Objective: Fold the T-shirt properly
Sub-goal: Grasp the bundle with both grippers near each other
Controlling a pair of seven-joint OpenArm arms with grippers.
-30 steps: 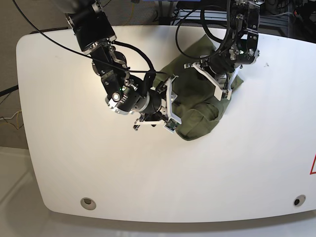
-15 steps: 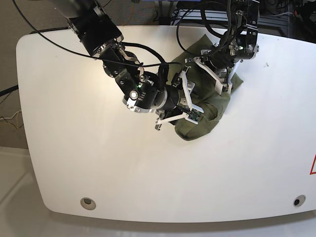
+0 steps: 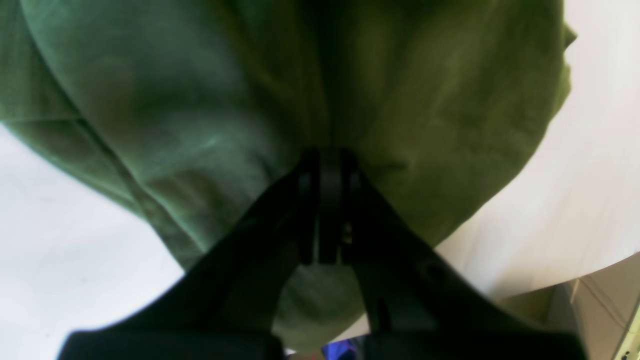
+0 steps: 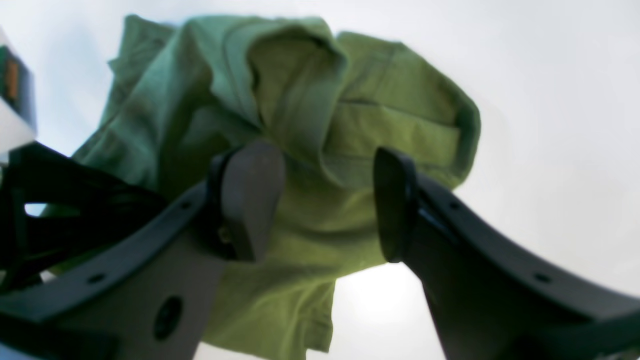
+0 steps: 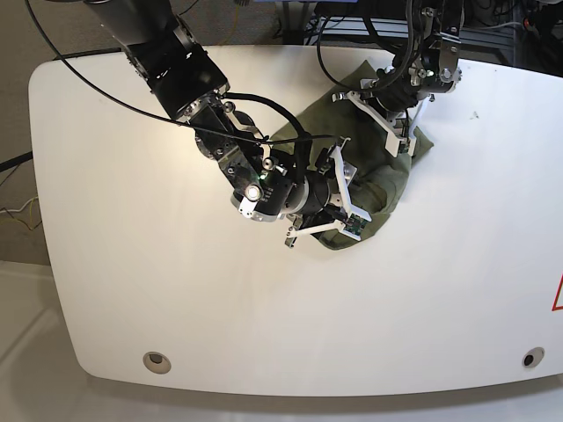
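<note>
The olive-green T-shirt (image 5: 390,183) lies bunched on the white table (image 5: 176,290), right of the middle. My left gripper (image 5: 401,146) is at the shirt's far edge, shut on nothing, above the cloth. In the left wrist view the dark fingers (image 3: 325,200) meet above the T-shirt (image 3: 200,100), which lies beneath them in folds. My right gripper (image 5: 348,192) hovers open over the near part of the heap. In the right wrist view its pads (image 4: 250,200) stand wide apart around my right gripper's middle (image 4: 322,202), with a thick fold of the T-shirt (image 4: 375,115) just beyond them.
Two round holes (image 5: 157,360) (image 5: 528,358) sit near the table's front edge, and a red mark (image 5: 558,294) at the right edge. Black cables (image 5: 264,97) trail over the back of the table from both arms.
My right arm has swung to the right until its gripper is over the shirt's near part, jaws slightly wider. My left gripper has moved a little, and the far edge of the cloth has stayed where it was.
</note>
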